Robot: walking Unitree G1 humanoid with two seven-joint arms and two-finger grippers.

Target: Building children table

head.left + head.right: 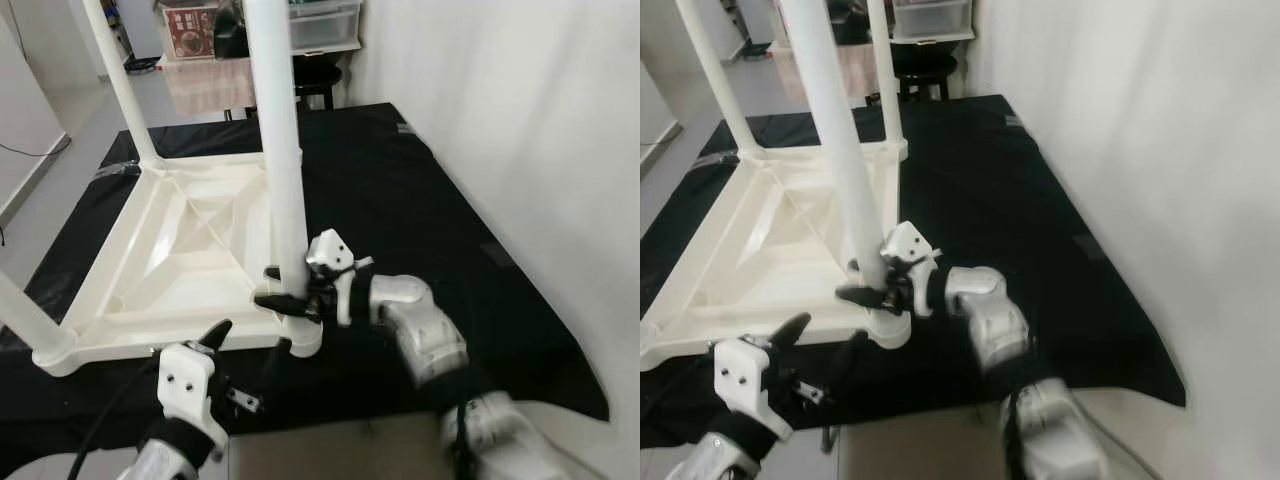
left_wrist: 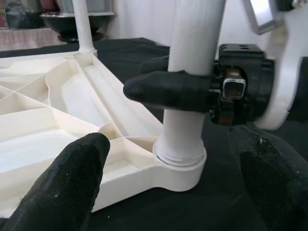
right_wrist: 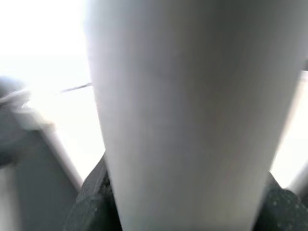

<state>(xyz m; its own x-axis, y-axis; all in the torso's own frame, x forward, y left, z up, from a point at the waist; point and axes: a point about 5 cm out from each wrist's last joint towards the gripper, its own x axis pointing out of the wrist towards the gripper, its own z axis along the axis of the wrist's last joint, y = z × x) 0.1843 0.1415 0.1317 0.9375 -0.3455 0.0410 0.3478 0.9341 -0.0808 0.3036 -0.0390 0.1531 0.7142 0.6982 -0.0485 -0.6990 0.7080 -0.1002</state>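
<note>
The upturned table top (image 1: 190, 250) lies on a cloth (image 1: 420, 230); a wall (image 1: 520, 120) stands right, a stool (image 1: 318, 80) far.

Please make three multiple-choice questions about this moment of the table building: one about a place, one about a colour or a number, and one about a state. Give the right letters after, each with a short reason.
1. Where does the right gripper hold the near leg?
A. Just above its socket in the table top
B. At its upper end
C. Halfway up

2. What colour is the cloth under the table top?
A. Grey
B. Black
C. Blue

3. What is the state of the left gripper?
A. Shut on the leg
B. Shut on a cable
C. Open, holding nothing

Answers:
1. A, the black fingers clasp the leg just above the corner socket.
2. B, the upside-down white table top lies on a black cloth on a work table.
3. C, its two fingers stand apart before the corner, with nothing between them.
</note>
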